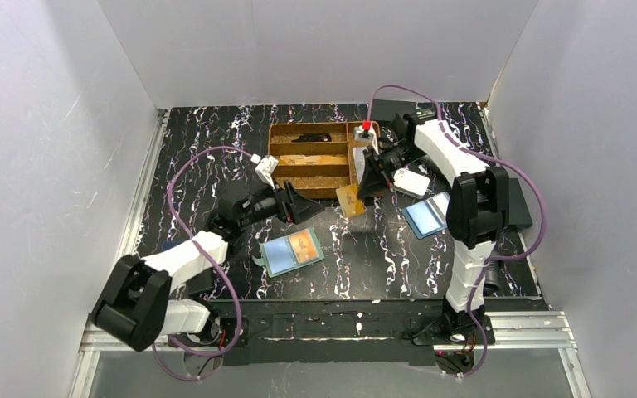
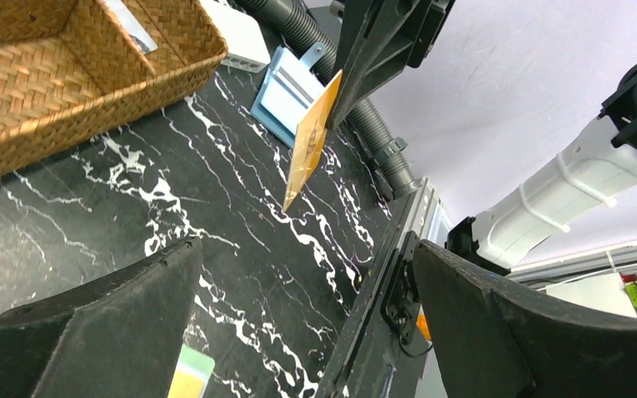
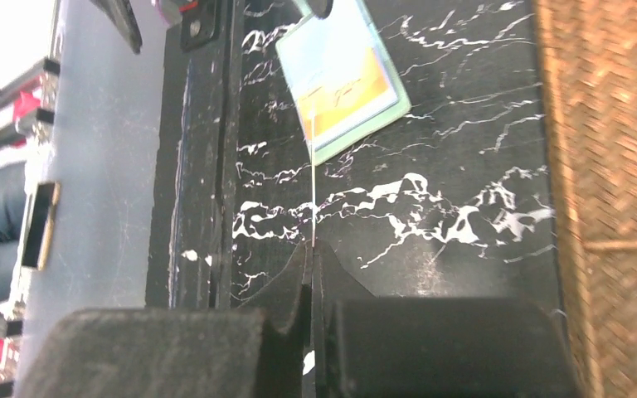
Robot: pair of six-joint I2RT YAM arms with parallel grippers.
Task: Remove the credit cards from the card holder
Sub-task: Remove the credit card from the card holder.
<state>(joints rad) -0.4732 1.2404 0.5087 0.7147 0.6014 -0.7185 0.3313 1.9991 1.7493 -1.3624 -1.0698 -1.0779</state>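
Note:
The teal card holder (image 1: 292, 251) lies flat on the marbled table, with an orange card showing in one clear pocket; it also appears as the card holder (image 3: 344, 79) in the right wrist view. My right gripper (image 1: 360, 189) is shut on an orange-gold credit card (image 1: 349, 200) and holds it above the table by the tray's near corner. The left wrist view shows that card (image 2: 310, 143) hanging tilted; in the right wrist view the card (image 3: 313, 178) is edge-on, between the shut right gripper (image 3: 313, 249). My left gripper (image 1: 305, 206) stands open and empty above the holder's far side, as does the left gripper (image 2: 307, 323).
A wicker tray (image 1: 284, 157) with compartments stands at the back centre. A blue holder with greyish panels (image 1: 425, 215) and a white box (image 1: 412, 182) lie right of my right gripper. The table's front edge (image 1: 323, 305) runs just below the card holder.

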